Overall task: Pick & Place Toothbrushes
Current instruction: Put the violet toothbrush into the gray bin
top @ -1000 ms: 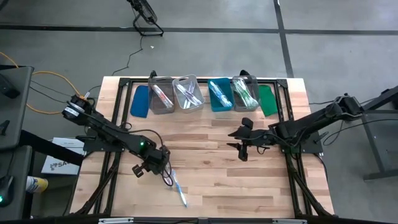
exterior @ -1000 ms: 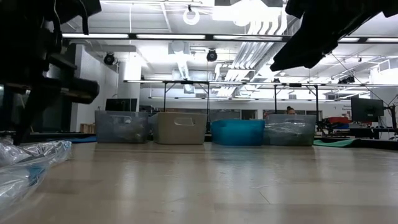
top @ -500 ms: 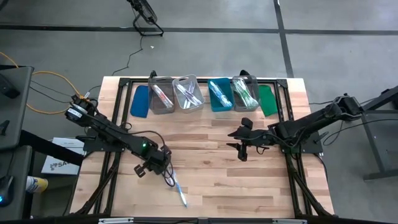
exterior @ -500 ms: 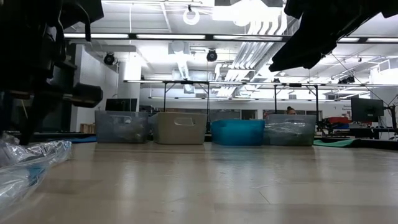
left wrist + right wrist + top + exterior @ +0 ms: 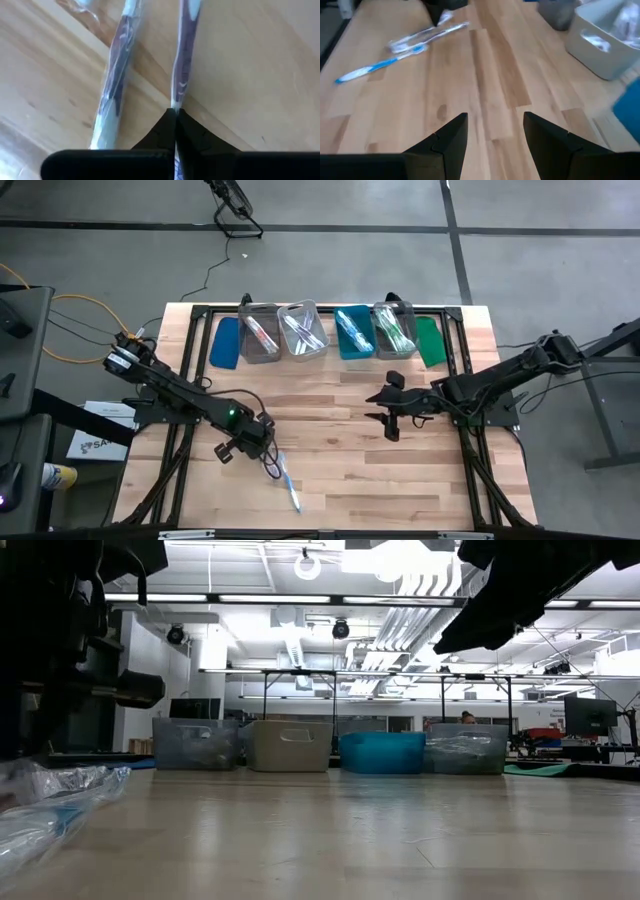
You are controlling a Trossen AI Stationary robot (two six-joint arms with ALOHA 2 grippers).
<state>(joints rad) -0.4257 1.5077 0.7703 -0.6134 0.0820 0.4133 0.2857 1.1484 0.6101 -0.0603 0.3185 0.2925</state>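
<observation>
The pale wooden counter [image 5: 340, 450] sits on a grey floor in a large ceiling-lit workroom. A row of four bins [image 5: 325, 332] stands along its far edge, holding toothbrushes, with a blue lid [image 5: 226, 343] and a green lid [image 5: 428, 340] at the row's ends. Near the front left lie loose toothbrushes [image 5: 281, 475], some in clear wrappers, one blue. The left arm reaches low from the left side, its left hand [image 5: 262, 448] down at the counter, fingers together, pinching the tip of a wrapped purple toothbrush [image 5: 183, 55]; a second one [image 5: 114, 85] lies just beside it. The right arm extends from the right, its right hand [image 5: 383, 406] above mid-counter, fingers apart, holding nothing
</observation>
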